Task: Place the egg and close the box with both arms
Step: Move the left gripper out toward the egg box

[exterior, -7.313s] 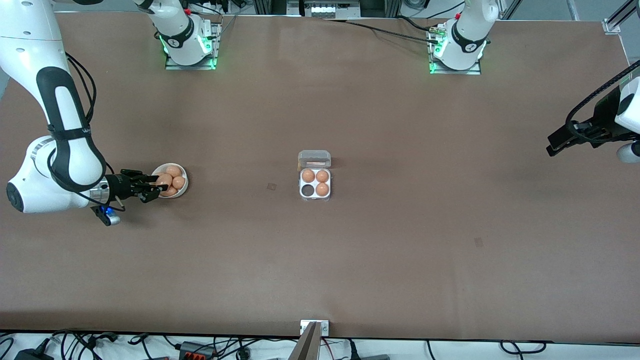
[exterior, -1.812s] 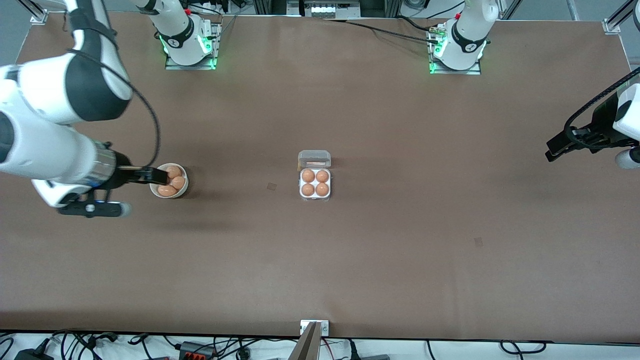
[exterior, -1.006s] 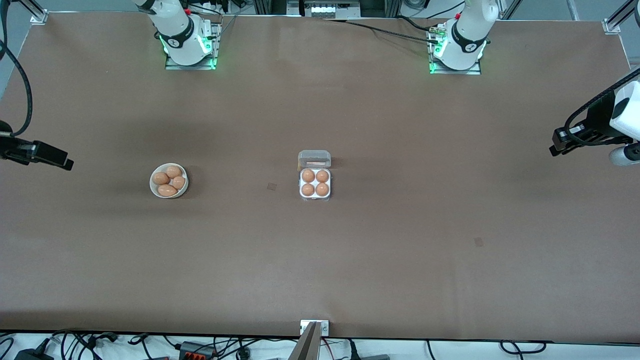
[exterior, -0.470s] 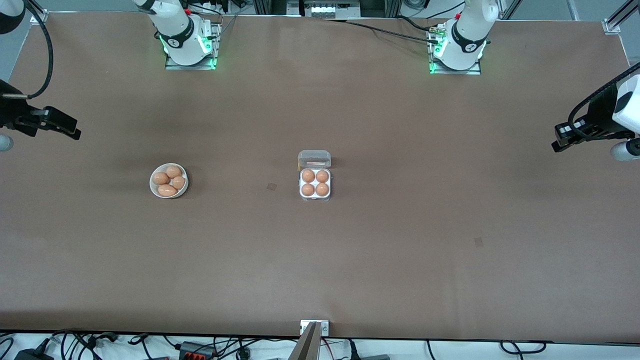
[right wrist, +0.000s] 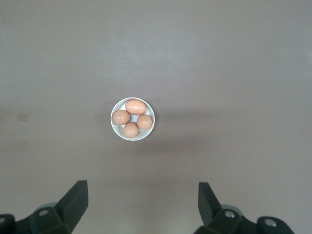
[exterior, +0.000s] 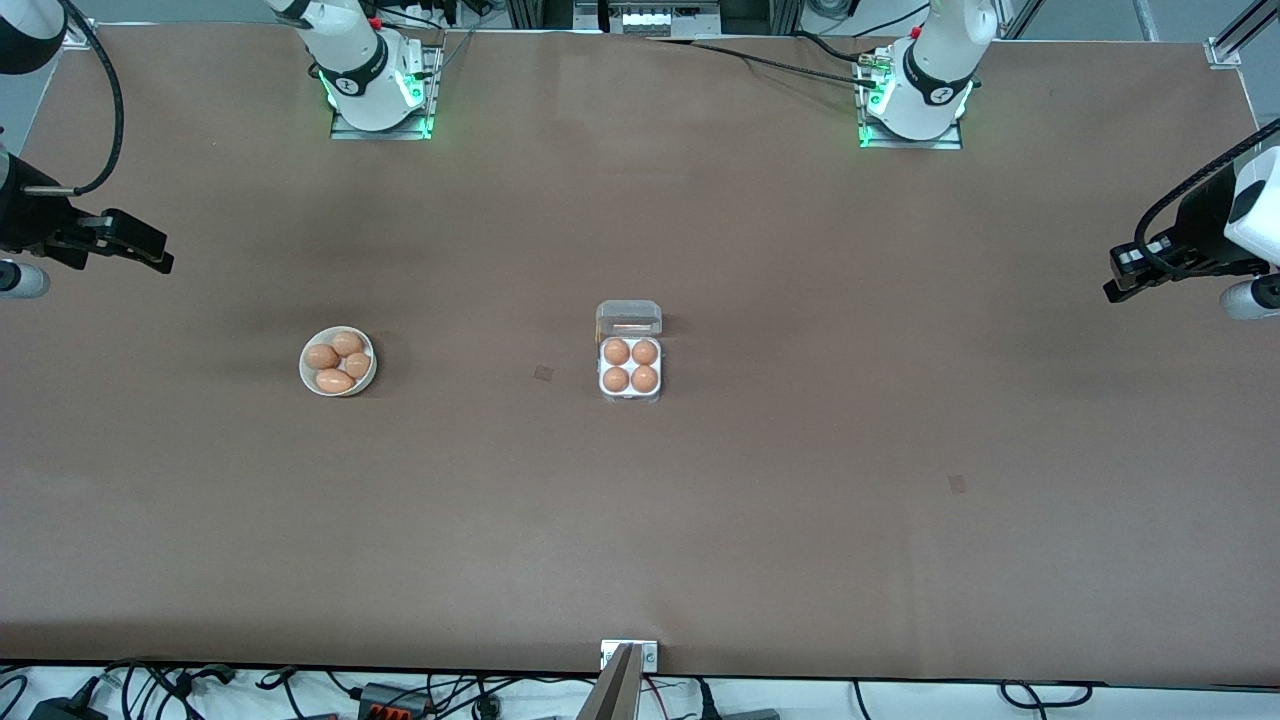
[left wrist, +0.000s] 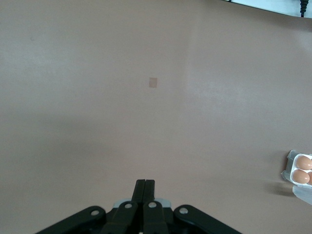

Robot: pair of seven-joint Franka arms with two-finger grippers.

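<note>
Front view: bare table is seen nearest the camera; farther on, the box sits mid-table, lid up, four eggs seated. The right gripper is spread wide and empty, the left gripper pressed closed, empty, at opposite table ends.

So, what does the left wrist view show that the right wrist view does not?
Only the left wrist view shows the box, cut off at the picture's edge with three eggs visible in it, a small pale mark on the table, and the left claw, shut and empty. Only the right wrist view shows the bowl with four eggs in it, and the right claw, open and empty, above it. Both show the bare brown table.
</note>
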